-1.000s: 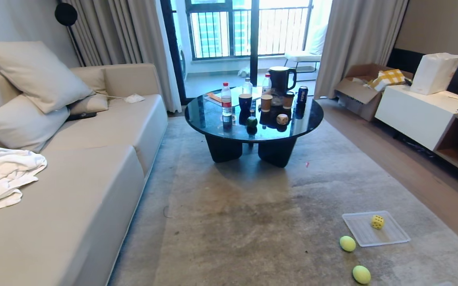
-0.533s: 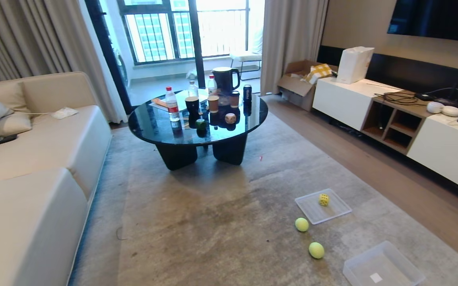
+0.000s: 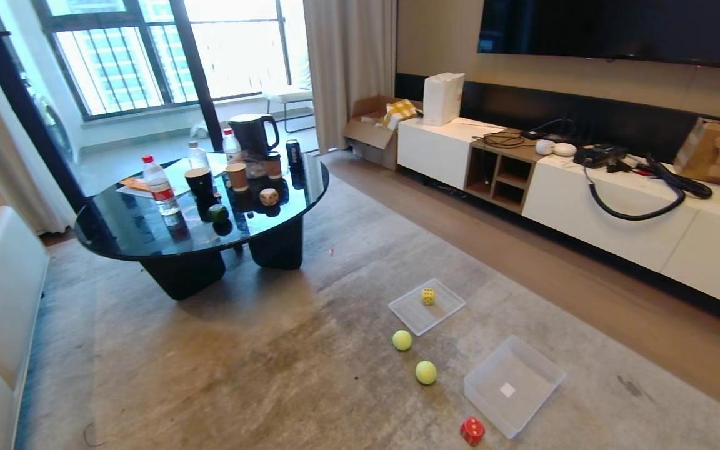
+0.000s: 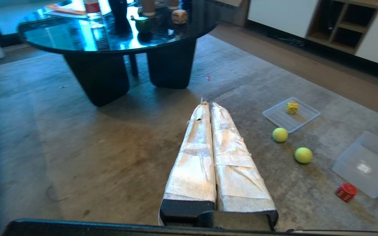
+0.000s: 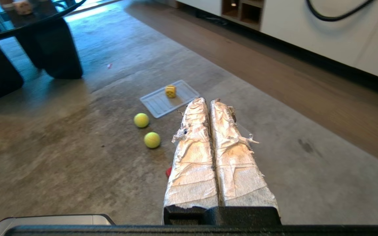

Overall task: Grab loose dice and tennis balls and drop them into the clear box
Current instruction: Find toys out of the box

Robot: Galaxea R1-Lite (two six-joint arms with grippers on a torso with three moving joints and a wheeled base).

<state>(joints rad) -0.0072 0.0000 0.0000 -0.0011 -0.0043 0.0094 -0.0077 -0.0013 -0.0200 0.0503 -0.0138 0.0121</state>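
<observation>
While both arms are hanging parked above the rug, the scene is reading so:
Left gripper (image 4: 208, 105): fingers are pressing together, gripping nothing, pointing over the rug (image 3: 241, 362) toward the table.
Right gripper (image 5: 207, 101): fingers are lying together, empty, pointing toward the lid.
Clear box (image 3: 544, 375): sitting on the rug, empty, ahead and to the right of the left gripper.
Red die (image 3: 472, 430): lying just beside the box's near corner; showing partly behind the right gripper's fingers in its wrist view.
Tennis balls: two (image 3: 402, 340) (image 3: 425, 372) are resting on the rug, near each other, between lid and box.
Yellow die (image 3: 428, 296): sitting on the lid (image 3: 410, 309), just beyond the right gripper's tips.
Green die (image 3: 218, 213) and beige die (image 3: 269, 197): standing on the table (image 3: 129, 231) among cups and bottles, well apart from both grippers.
</observation>
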